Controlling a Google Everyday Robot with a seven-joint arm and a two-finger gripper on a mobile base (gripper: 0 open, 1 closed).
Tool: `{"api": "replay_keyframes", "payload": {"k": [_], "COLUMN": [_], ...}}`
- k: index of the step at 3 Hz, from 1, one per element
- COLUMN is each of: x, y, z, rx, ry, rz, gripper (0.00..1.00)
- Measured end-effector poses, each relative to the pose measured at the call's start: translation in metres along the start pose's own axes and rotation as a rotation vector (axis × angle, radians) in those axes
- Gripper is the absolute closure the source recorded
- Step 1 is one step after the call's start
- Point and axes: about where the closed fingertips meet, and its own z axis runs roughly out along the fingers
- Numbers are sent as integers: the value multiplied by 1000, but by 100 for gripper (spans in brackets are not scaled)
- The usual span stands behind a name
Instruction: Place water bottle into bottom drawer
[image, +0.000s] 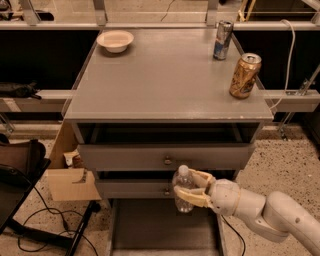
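Note:
My gripper (187, 187) is shut on the water bottle (183, 188), a small clear bottle with a white cap, held upright. It hangs in front of the grey cabinet's middle drawer front, just above the back of the open bottom drawer (165, 227). That drawer is pulled out, a wide grey tray with a flat floor and thin side walls. My arm reaches in from the lower right.
On the cabinet top (165, 80) stand a gold can (244, 75) at the right edge, a blue-silver can (222, 40) at the back right and a white bowl (115, 40) at the back left. A cardboard box (70, 175) sits left of the cabinet, cables on the floor.

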Motion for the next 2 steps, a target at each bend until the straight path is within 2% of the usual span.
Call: {"api": "replay_keyframes", "payload": {"k": [1, 2], "x": [0, 23], "y": [0, -2], "z": [0, 10], "rx": [0, -18], "ry": [0, 12], "rz": [0, 18], "gripper": [100, 100]}}
